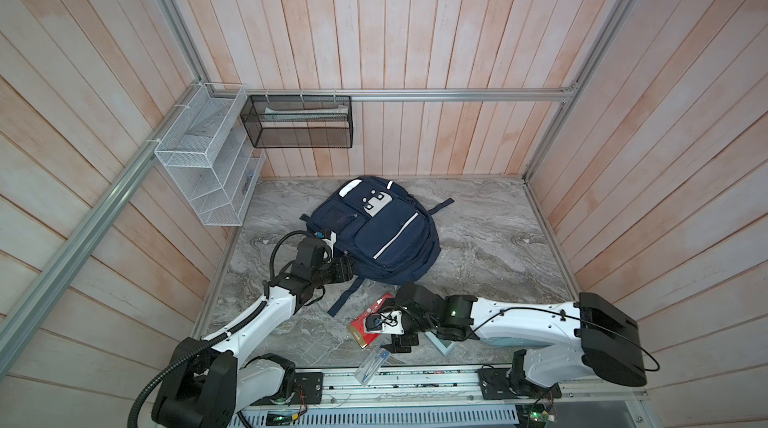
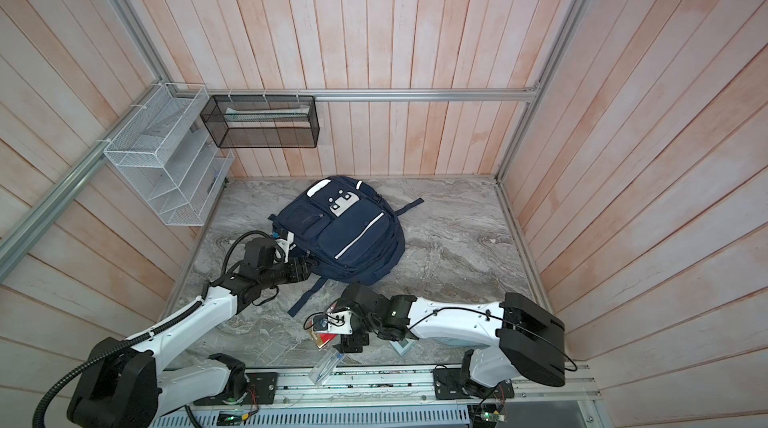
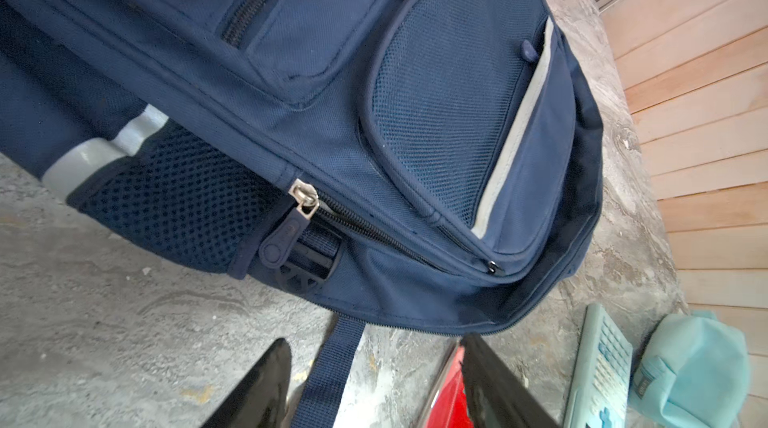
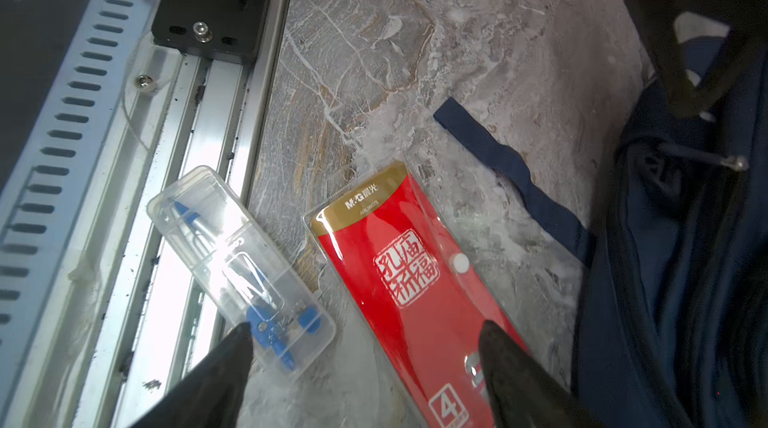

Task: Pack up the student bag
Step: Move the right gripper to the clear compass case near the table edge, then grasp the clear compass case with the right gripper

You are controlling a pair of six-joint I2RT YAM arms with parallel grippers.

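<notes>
Right gripper point(image 4: 365, 326) hung wide open, empty, over clear case point(image 4: 232, 255) and red packet point(image 4: 407, 280) at the table point(image 1: 490, 238) edge.
Left gripper point(image 3: 376, 347), open, empty, faced the student bag point(image 1: 382, 234) mid-table, bare marble beyond; calculator point(image 1: 442, 346) mostly hidden.

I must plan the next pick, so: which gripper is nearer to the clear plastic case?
Right. The right gripper hangs open over one end of the clear plastic case. The left gripper is farther off, beside the student bag.
</notes>
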